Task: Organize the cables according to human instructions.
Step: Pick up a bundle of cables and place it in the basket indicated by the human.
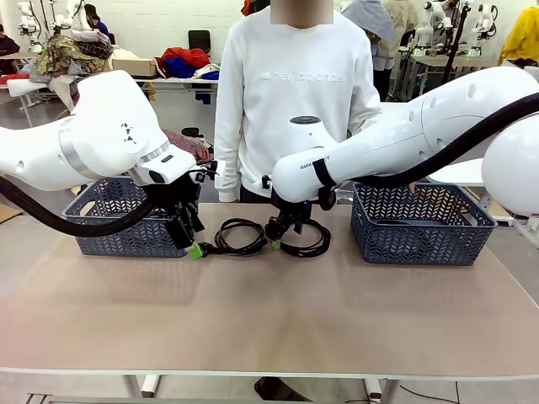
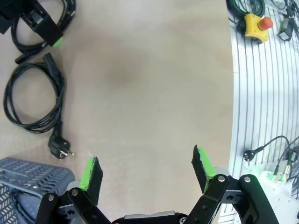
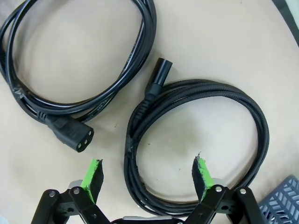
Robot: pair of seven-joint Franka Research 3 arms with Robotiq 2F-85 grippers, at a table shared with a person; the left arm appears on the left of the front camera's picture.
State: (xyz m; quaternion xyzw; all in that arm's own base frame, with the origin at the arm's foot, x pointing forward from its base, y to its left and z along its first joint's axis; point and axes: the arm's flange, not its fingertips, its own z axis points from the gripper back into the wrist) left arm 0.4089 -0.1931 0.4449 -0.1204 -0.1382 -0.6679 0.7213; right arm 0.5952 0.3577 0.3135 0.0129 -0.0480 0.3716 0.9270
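Two cables lie coiled on the table in front of the person. A smooth cable (image 1: 253, 248) (image 2: 60, 100) (image 3: 122, 74) rests between the two grippers, its plug (image 3: 70, 133) pointing at the left gripper. A braided cable (image 1: 316, 251) (image 3: 210, 87) lies beside it. My right gripper (image 1: 282, 231) (image 3: 148, 172) hangs open just above the braided coil, its green fingers either side of the coil's near arc. Left of the smooth coil, my left gripper (image 1: 192, 240) (image 2: 147, 170) is open over bare table with nothing between its pads.
A grey mesh basket (image 1: 126, 220) (image 2: 28, 175) stands behind my left gripper and another basket (image 1: 421, 225) (image 3: 285, 200) at the right. The person stands at the far edge between them. A yellow emergency button (image 2: 254, 25) sits off the table's near edge.
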